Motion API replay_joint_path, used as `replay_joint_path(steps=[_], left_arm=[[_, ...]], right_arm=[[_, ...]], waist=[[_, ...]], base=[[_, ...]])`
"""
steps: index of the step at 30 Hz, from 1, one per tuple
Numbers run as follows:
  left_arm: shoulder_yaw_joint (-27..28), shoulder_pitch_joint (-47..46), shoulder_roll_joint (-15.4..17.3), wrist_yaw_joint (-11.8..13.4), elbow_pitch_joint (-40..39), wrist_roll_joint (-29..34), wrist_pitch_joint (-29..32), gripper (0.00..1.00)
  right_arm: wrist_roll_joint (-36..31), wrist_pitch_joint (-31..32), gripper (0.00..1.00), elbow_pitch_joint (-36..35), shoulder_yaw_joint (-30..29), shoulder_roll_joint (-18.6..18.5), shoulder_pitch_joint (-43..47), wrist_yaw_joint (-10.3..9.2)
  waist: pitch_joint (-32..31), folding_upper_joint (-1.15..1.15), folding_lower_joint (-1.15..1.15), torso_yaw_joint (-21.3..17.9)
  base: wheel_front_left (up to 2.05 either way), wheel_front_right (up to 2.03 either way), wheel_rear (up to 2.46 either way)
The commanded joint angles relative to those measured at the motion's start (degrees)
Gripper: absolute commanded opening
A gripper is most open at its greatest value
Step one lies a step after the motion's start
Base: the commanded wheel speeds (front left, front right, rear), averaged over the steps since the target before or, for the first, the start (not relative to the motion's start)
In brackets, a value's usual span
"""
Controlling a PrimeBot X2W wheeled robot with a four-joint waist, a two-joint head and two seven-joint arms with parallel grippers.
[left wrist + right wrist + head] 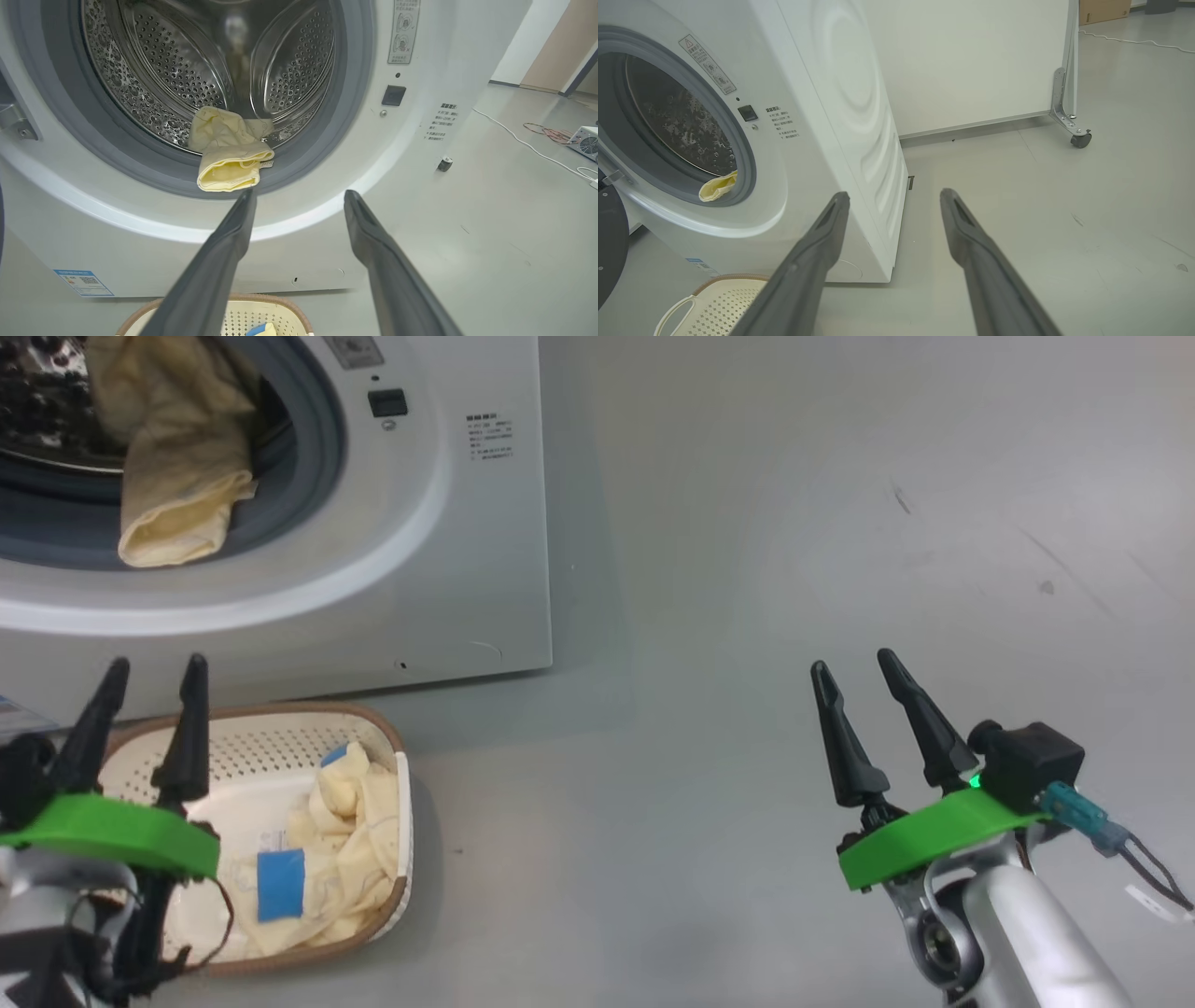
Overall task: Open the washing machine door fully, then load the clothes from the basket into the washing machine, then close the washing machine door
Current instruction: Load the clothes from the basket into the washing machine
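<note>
The washing machine (448, 551) stands with its round mouth uncovered. A dark rounded edge of the washing machine door (609, 242) shows swung aside at the left of the right wrist view. One cream-yellow garment (177, 457) hangs out of the steel drum (210, 60) over the grey gasket, also visible as the garment (229, 156) and the garment (717, 186). More clothes (345, 840) with blue patches lie in the basket (397, 887) on the floor before the machine. My left gripper (156, 663) hovers open over the basket's left part, empty. Far to the right, my right gripper (852, 660) is open and empty above bare floor.
A white partition panel (971, 70) on a castor (1080, 140) stands behind the machine. White and red cables (528, 144) and a small fan unit (586, 142) lie on the floor at the far right. Grey floor (794, 523) stretches to the machine's right.
</note>
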Motion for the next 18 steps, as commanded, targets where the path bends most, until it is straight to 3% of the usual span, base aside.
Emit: replay_joint_path(steps=[1,9,18], left_arm=[[3.3,-6.0,3.4,-0.6,-0.2,-1.9,1.4,1.00],[2.6,-18.2,6.7,-1.2,5.8,-7.9,9.0,1.00],[-2.6,-33.8,10.9,-1.4,13.5,-11.7,20.4,1.00]], right_arm=[[-0.7,-0.5,1.00,-2.4,1.3,0.1,-3.0,0.01],[-0.2,-0.5,1.00,-3.7,1.5,0.1,-5.3,0.01],[0.8,-0.5,1.00,-5.3,2.1,0.1,-8.0,0.01]], waist=[[4.9,0.00,-0.01,-0.8],[11.0,0.00,-0.01,-2.5],[17.3,0.00,-0.01,-4.7]], base=[[0.00,0.00,0.00],[0.00,0.00,0.00],[0.00,0.00,0.00]])
